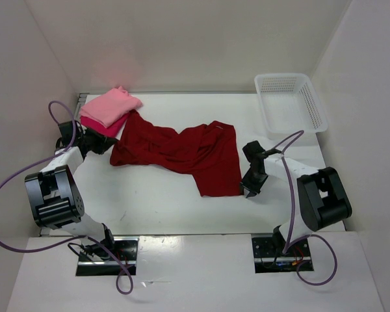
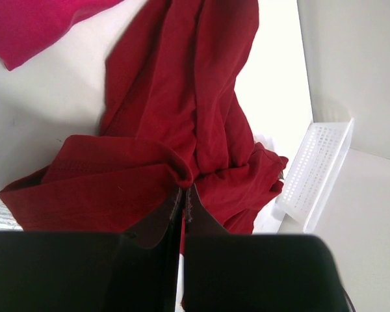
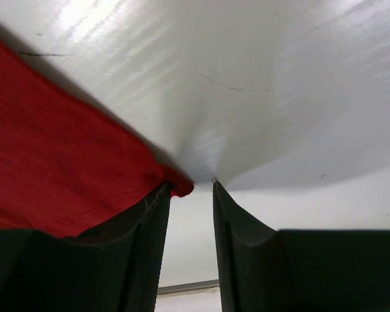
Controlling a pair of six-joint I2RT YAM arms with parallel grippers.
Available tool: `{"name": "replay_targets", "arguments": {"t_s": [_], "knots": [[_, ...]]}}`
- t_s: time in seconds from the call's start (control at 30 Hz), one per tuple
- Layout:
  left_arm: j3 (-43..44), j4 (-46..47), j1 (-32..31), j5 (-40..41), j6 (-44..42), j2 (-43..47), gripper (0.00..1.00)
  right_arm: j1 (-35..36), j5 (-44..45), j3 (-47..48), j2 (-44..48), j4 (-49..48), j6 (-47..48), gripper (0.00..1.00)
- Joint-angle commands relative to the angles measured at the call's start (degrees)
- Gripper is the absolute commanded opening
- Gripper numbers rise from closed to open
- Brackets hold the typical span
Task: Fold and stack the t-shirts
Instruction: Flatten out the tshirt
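The dark maroon t-shirt [image 1: 182, 153] lies crumpled and stretched across the middle of the table. My left gripper [image 1: 108, 144] is shut on its left edge; in the left wrist view the jaws [image 2: 184, 192] pinch a fold of the maroon cloth [image 2: 175, 117]. My right gripper [image 1: 251, 189] stands open at the shirt's near right corner, fingertips down on the table. In the right wrist view that corner [image 3: 52, 162] reaches just past the left fingertip, into the gap of the gripper [image 3: 192, 188]. The light pink t-shirt [image 1: 110, 104] lies folded on the magenta t-shirt [image 1: 108, 125] at the back left.
A white mesh basket [image 1: 312, 104] stands at the back right corner and shows in the left wrist view as well, basket [image 2: 318, 169]. White walls enclose the table on three sides. Purple cables loop from both arms.
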State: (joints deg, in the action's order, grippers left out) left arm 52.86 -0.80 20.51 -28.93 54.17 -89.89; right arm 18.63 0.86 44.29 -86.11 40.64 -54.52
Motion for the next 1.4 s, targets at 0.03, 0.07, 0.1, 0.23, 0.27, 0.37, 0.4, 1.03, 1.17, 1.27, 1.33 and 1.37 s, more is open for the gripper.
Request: {"name": "replay_targets", "arguments": {"t_s": [0.03, 0.07, 0.1, 0.23, 0.27, 0.37, 0.4, 1.03, 1.17, 1.27, 1.33, 1.37], "knots": [[0.4, 2.21, -0.65, -1.66, -0.03, 0.68, 0.0, 0.35, 4.67, 1.85, -3.19, -3.47, 1.96, 0.38], [0.4, 2.2, -0.65, -1.66, -0.03, 0.68, 0.0, 0.35, 4.67, 2.46, -3.19, -3.47, 1.96, 0.38], [0.4, 2.2, -0.65, -1.66, -0.03, 0.68, 0.0, 0.35, 4.67, 3.07, -3.19, -3.47, 2.66, 0.38], [0.4, 1.68, -0.65, -1.66, -0.03, 1.2, 0.0, 0.35, 5.38, 5.1, -2.05, -1.63, 3.81, 0.33], [0.4, 1.68, -0.65, -1.14, -0.03, 1.2, 0.0, 0.35, 5.38, 5.1, -1.44, -0.92, 3.81, 0.33], [-0.13, 1.68, -0.65, -1.13, -0.03, 1.21, 0.0, 0.35, 4.68, 5.72, -0.3, 0.39, 4.34, 0.32], [-0.13, 1.68, -0.65, -1.13, -0.03, 1.21, 0.0, 0.35, 4.67, 5.72, -0.29, 0.4, 4.34, 0.32], [-0.65, 1.15, -0.65, -1.13, -0.56, 1.73, 0.0, 2.2, 2.39, 3.34, -2.75, -1.97, 5.39, 0.4], [-1.18, 1.15, -0.65, -1.13, -0.56, 2.26, 0.0, 2.2, 1.6, 2.73, -4.16, -3.38, 5.39, 0.24], [-1.18, 0.45, -0.65, -0.52, -1.17, 2.79, 0.0, 2.72, 1.6, 2.73, -3.38, -3.38, 4.78, 0.04], [-1.8, -0.08, -1.17, 0.01, -1.87, 3.49, 0.0, 2.72, 1.6, 3.51, -0.14, -1.99, 4.25, 0.0], [-1.8, -1.47, -1.18, 1.06, -2.75, 4.27, 0.0, 2.72, 2.12, 4.48, 1.28, -1.01, 4.25, 0.0]]}}
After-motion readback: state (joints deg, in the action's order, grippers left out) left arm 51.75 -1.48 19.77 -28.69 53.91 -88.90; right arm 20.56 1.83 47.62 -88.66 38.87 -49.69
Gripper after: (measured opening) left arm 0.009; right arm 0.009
